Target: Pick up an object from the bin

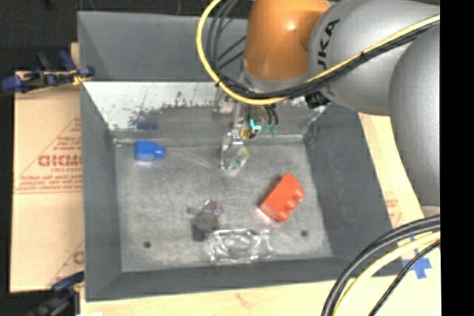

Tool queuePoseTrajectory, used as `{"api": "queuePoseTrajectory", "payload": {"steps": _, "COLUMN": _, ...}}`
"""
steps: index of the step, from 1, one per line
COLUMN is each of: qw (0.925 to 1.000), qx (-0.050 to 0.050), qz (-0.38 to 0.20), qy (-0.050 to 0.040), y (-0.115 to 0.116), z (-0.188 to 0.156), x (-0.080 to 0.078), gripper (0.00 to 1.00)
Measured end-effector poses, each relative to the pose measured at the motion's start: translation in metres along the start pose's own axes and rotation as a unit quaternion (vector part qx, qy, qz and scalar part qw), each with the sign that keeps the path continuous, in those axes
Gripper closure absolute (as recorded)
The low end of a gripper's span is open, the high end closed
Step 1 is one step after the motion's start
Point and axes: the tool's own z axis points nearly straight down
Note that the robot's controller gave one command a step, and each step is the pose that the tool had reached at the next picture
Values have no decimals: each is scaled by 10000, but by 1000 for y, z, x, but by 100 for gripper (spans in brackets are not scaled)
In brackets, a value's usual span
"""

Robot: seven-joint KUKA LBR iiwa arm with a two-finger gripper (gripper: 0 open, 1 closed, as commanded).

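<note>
bin [100, 181]: grey metal, five loose things on its floor.
end effector [235, 148]: low over the back middle of the floor; whether wide or narrow cannot be told.
small clear piece [235, 159]: glinting right at the end effector's tip; held or merely beneath it, cannot tell.
blue block [148, 152]: back left, well apart.
red brick [281, 197]: studded, tilted, right of centre.
dark scrap [206, 216]: purplish, near the front.
clear wrapper [237, 244]: crumpled against the front wall.
progress: judged mid-pick; nothing clearly lifted, secure grasp and raise remain.
</note>
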Motion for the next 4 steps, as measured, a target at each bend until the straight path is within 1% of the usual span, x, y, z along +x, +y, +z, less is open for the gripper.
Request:
{"api": "queuePoseTrajectory", "payload": {"steps": 1, "qw": 9821, "qx": 19, "qz": -1886, "qy": -9, "y": -73, "z": 86, "x": 86, "gripper": 0}}
{"api": "queuePoseTrajectory", "payload": {"steps": 2, "qw": 9770, "qx": 25, "qz": -2133, "qy": -39, "y": -170, "z": 101, "x": 129, "gripper": 0}}
{"api": "queuePoseTrajectory", "payload": {"steps": 3, "qw": 9766, "qx": 14, "qz": -2150, "qy": -39, "y": -167, "z": 101, "x": 128, "gripper": 100}}
{"api": "queuePoseTrajectory", "payload": {"steps": 4, "qw": 9767, "qx": 12, "qz": -2146, "qy": -39, "y": -166, "z": 101, "x": 128, "gripper": 0}}
